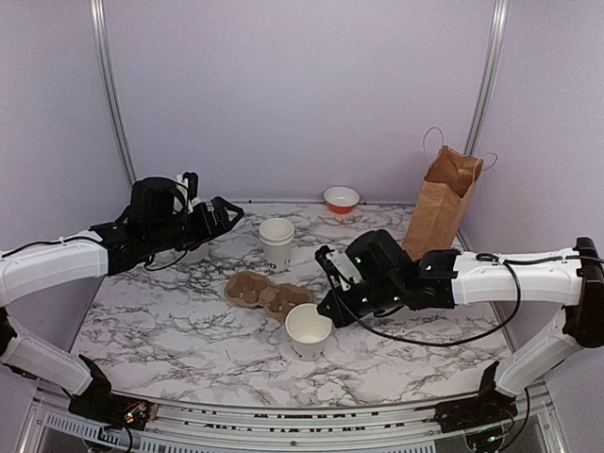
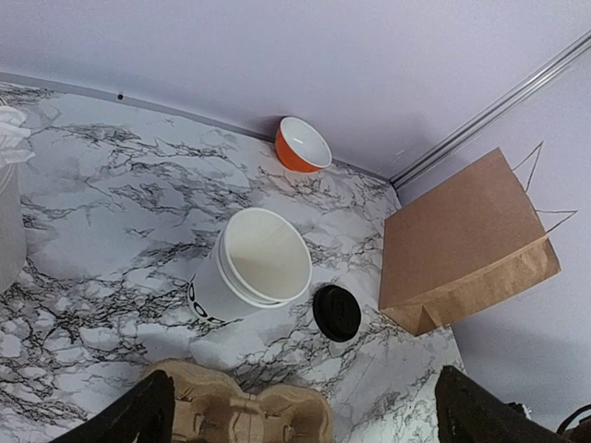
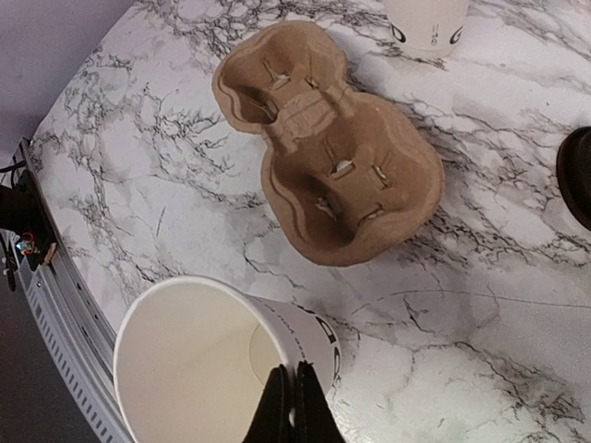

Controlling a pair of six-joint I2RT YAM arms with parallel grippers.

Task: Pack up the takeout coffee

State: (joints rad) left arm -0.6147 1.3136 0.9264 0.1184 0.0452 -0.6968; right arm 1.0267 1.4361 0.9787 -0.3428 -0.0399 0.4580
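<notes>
Left arm [image 1: 57, 264]: reaches forward and inward, wrist raised.
Left fingers [image 2: 138, 415]: spread wide apart, nothing between them.
Right arm [image 1: 510, 278]: stretched inward and low, wrist tipped down.
Right fingers [image 3: 277, 406]: pressed together, pinching the rim of a lidless cup [image 3: 199, 355]. One finger is inside its wall, one outside.

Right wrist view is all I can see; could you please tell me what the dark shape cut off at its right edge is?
Observer: It is a black round plastic lid, lying flat on the marble table.
Operator: Thank you; is there a bag anywhere?
Observer: Yes, a brown paper bag stands upright at the table's far right, its top open.
Operator: And the left gripper, please?
Observer: The left gripper is open and empty, over the table's far-left part.
</notes>
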